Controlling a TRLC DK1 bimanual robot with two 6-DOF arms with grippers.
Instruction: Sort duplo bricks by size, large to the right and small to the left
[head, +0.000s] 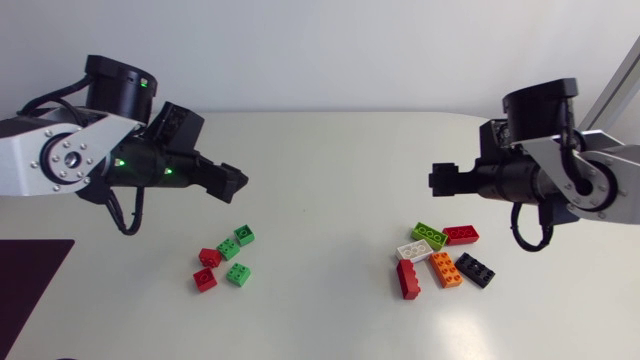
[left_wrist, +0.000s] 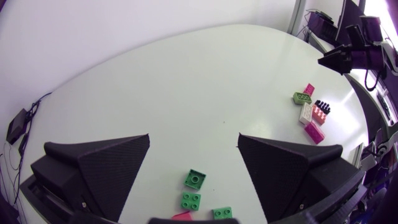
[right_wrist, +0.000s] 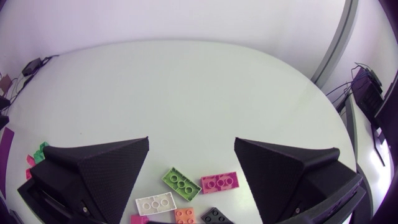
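Five small square plastic duplo bricks, red and green, sit grouped at left; six long plastic bricks cluster at right. Sorting looks finished. Left claw and right claw hover open and empty above the white table.

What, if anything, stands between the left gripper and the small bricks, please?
Nothing visible does. The open left gripper hangs above the table, and the small bricks lie uncovered just ahead of and below it.

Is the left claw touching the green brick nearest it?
Apart. The head view shows bare table between the left gripper and the nearest green brick.
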